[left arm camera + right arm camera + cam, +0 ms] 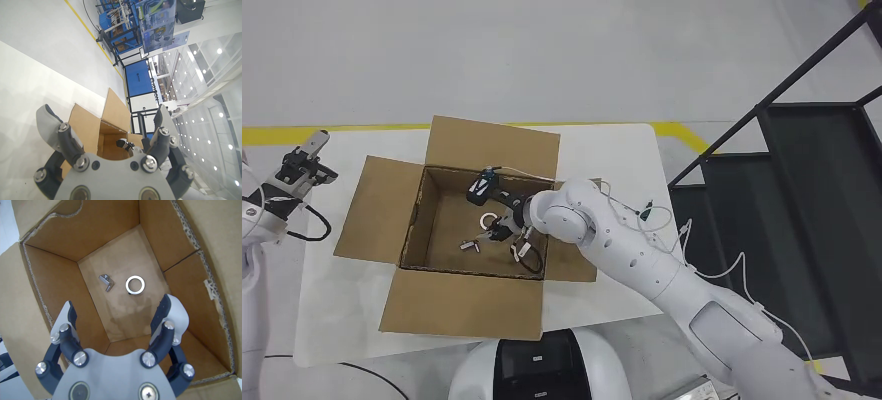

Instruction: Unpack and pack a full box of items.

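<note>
Right claw (117, 300) spread over torn box (56, 279), silver ring (127, 285).

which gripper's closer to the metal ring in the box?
Right. The right gripper hangs open over the box opening, above the metal ring on its floor; the left gripper is outside, beyond a side flap.

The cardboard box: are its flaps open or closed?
Open. The box has its flaps spread outward; a metal ring and a bracket show on its floor.
</note>
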Robot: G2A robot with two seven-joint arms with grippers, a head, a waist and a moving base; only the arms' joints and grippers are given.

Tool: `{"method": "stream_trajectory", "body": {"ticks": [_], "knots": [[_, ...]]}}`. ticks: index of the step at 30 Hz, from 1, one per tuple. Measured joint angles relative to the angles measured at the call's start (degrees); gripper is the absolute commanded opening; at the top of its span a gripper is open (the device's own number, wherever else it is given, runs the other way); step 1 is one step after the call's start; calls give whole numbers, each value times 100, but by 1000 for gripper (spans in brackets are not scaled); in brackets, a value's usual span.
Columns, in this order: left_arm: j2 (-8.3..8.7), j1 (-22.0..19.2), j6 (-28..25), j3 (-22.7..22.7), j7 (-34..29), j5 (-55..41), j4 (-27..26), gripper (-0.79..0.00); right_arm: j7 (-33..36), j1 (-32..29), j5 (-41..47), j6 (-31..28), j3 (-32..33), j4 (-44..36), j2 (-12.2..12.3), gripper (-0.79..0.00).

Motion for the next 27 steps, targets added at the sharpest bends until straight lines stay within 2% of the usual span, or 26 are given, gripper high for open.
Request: {"method": "stream_trajectory", "body": {"ticks": [8,11,20,22,23,24,26,27], "knots": [[0,0,0,0,0,0,0,0,0,0,0,0,0,0,0,0],[0,0,0,0,0,0,0,0,-59,67,-158,-204,-109,57,-23,0],[0,0,0,0,0,0,0,0,-558,840,-143,-469,-700,1118,-432,-6],[0,0,0,0,0,0,0,0,-586,1029,-123,-499,-886,1480,-570,-111],[0,0,0,0,0,0,0,0,-629,1099,-94,-512,-955,1627,-632,-249],[0,0,0,0,0,0,0,0,-689,1184,-61,-546,-1045,1820,-713,-311],[0,0,0,0,0,0,0,0,-768,1294,-18,-599,-1167,2101,-833,-409],[0,0,0,0,0,0,0,0,-834,1354,18,-615,-1232,2284,-909,-413]]}}
